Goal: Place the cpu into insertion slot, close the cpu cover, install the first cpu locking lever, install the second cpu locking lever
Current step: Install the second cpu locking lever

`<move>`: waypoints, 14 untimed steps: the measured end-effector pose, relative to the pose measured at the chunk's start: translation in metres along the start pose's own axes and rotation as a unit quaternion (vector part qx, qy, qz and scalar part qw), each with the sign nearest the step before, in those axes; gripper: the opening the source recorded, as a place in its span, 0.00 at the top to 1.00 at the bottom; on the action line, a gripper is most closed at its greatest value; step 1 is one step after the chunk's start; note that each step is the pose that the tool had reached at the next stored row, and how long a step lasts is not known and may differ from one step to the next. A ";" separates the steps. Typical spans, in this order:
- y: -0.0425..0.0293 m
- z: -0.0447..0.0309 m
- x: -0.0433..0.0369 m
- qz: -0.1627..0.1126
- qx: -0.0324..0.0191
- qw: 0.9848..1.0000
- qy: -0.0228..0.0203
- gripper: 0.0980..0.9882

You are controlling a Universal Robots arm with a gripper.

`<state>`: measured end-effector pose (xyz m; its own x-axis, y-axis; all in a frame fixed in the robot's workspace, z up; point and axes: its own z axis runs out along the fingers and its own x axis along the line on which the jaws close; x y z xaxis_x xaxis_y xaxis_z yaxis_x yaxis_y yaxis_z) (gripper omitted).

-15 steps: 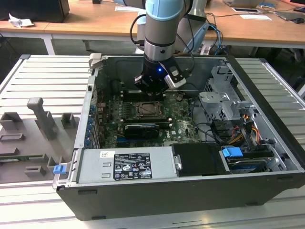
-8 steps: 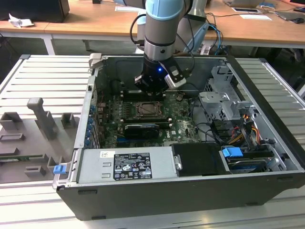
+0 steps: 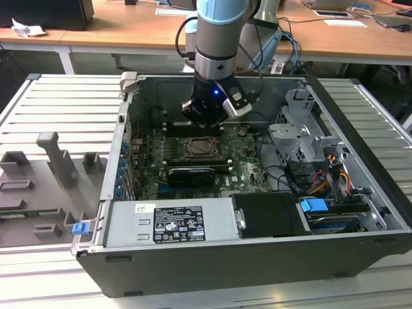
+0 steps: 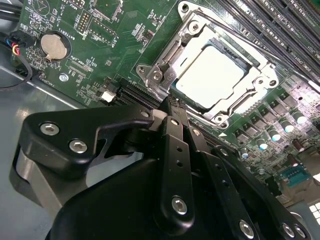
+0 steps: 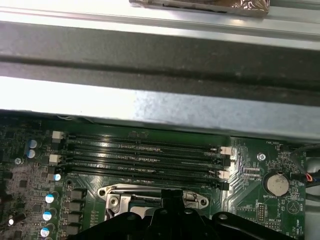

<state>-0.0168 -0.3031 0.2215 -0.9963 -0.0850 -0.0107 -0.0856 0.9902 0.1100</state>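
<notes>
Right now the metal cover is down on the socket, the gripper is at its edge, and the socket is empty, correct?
Not empty. The second wrist view shows the pale chip seated in the socket, framed by the metal cover. The cover is down and the gripper is at its edge, as you said.

Soft, even room light falls from above on the desks (image 3: 129,32) and the open computer case (image 3: 360,193), whose inside lies shaded, while hard glare whitens the cpu (image 4: 215,72) in the second wrist view and the case wall (image 5: 70,97) in the first wrist view.
</notes>
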 end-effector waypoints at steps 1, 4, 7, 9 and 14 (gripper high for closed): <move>0.0000 -0.0004 0.0000 0.000 0.000 1.000 0.000 0.99; 0.0001 -0.0007 0.0000 0.000 0.000 1.000 0.000 0.99; -0.0004 -0.0009 0.0000 0.000 0.000 1.000 0.000 0.99; -0.0008 -0.0009 0.0001 0.000 0.000 1.000 0.000 0.99; -0.0023 -0.0010 0.0002 0.000 0.000 1.000 0.000 0.99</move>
<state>-0.0168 -0.3055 0.2223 -0.9963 -0.0848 -0.0107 -0.0855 0.9902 0.1100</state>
